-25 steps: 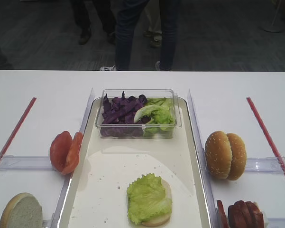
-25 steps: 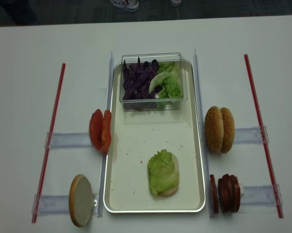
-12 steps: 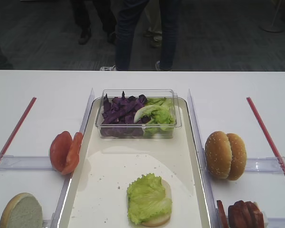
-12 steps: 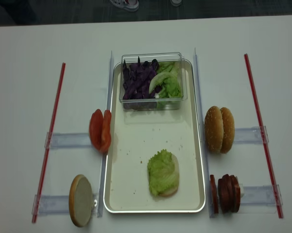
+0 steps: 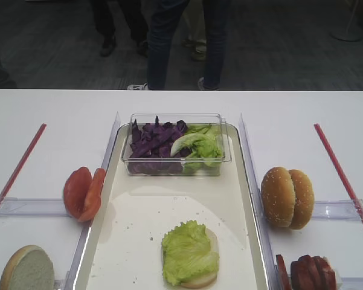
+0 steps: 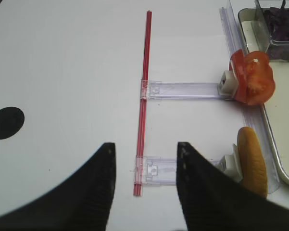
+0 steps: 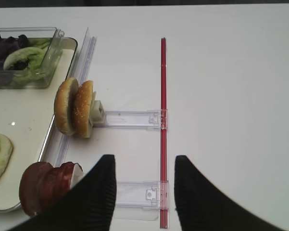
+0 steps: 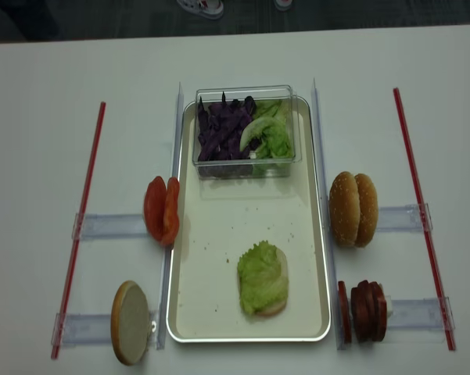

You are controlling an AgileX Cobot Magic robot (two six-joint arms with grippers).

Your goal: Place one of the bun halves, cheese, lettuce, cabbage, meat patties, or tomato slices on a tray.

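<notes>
— On the tray (image 8: 309, 234), near end, I see lettuce (image 8: 260, 275) lying on a bun half (image 8: 277, 283).
— Fingers?
— Both my left fingers (image 6: 98, 192) and right fingers (image 7: 98, 192) spread, grasping nothing, above the counter (image 8: 39, 156).

Right hand (image 7: 143, 192), left hand (image 6: 144, 185), black curved fingers, seemingly fine-ribbed

Open black left gripper (image 6: 144, 190) fills six o'clock; thin red strip (image 6: 144, 91) runs toward twelve; red-orange tomato slices (image 6: 251, 77) and golden bun half (image 6: 252, 161) stand around three.
</notes>
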